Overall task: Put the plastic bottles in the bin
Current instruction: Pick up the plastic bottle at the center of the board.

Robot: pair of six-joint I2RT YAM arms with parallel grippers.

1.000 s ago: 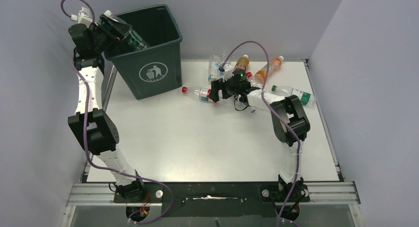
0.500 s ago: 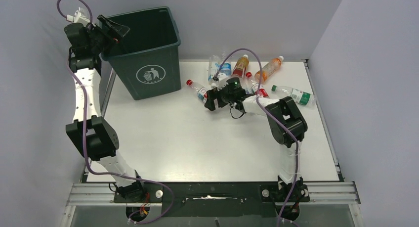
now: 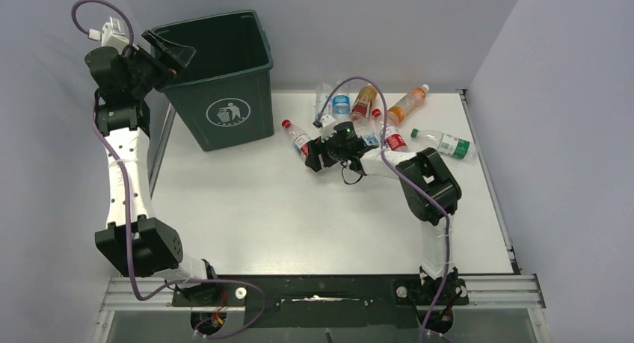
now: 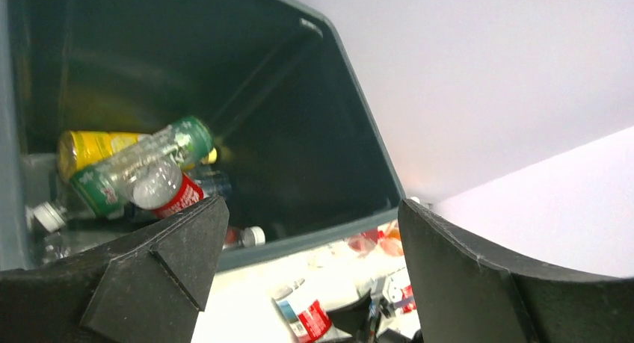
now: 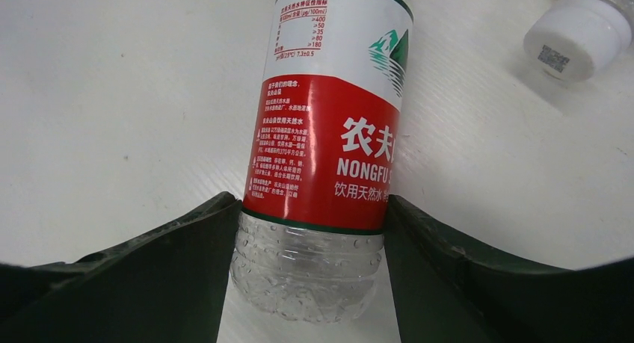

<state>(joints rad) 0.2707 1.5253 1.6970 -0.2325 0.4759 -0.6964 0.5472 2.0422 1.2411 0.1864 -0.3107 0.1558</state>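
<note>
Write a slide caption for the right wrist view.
Right gripper pinches a red-labelled bottle lying on the white table.

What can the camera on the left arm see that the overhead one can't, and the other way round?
Only the left wrist view looks into the bin: a yellow bottle, a green-labelled bottle and others lie inside. Only the top view shows the whole table, the bin's white symbol and a lone bottle at far right. Both show the open left tool at the bin and the red-labelled bottle by the right tool.
</note>
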